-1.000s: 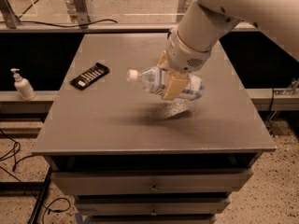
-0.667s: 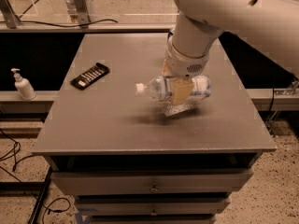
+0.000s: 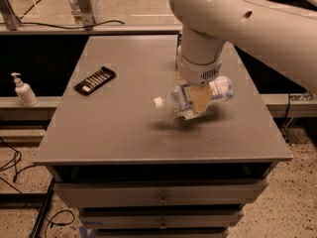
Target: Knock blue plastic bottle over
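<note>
From the upper right, a thick white arm, ending in the gripper low over the right half of the table. Opening around the bottle, with one tan finger crossing the front of its middle and the other hidden behind. On its side, close to level, white cap pointing left and base to the right, a touch higher. Seems to hang just clear of the grey top, with a dark shadow spread beneath and a little to the left; cannot tell for sure whether the lower edge touches the surface. Clear and bluish in the body, wider end showing to the right of the finger. Farther left on the same top, well apart from the bottle: a flat black packet with white marks, lying at a slant. Off the table altogether, on a low ledge at the left: a small white pump bottle, upright. Under the top, at the front: stacked drawers, closed, with small knobs in the middle. On the speckled floor at lower left: dark cables, looping. Behind the far edge of the table: a pale rail with one more cord lying along it, and a white post standing at the upper left
</note>
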### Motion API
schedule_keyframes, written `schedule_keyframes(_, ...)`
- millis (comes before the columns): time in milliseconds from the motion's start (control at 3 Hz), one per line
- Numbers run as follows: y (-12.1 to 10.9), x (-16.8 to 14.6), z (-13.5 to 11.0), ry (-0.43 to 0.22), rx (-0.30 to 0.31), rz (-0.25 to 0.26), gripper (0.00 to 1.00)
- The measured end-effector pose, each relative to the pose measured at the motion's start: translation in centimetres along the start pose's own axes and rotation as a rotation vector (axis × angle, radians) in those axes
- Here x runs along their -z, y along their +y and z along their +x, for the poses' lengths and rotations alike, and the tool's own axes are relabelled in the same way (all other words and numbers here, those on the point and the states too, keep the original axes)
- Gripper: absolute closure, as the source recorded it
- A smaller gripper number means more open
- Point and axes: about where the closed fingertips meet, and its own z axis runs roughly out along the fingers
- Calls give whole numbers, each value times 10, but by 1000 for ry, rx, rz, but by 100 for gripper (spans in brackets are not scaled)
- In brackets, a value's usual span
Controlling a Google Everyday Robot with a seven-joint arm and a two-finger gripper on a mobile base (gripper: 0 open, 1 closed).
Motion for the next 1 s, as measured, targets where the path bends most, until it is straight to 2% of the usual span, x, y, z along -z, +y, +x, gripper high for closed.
schedule_keyframes(333,1,0,6,23,23,6,12)
schedule_keyframes(667,2,6,8,5,22,18,0)
schedule_keyframes(1000,3,17,26,-80,-40,31,0)
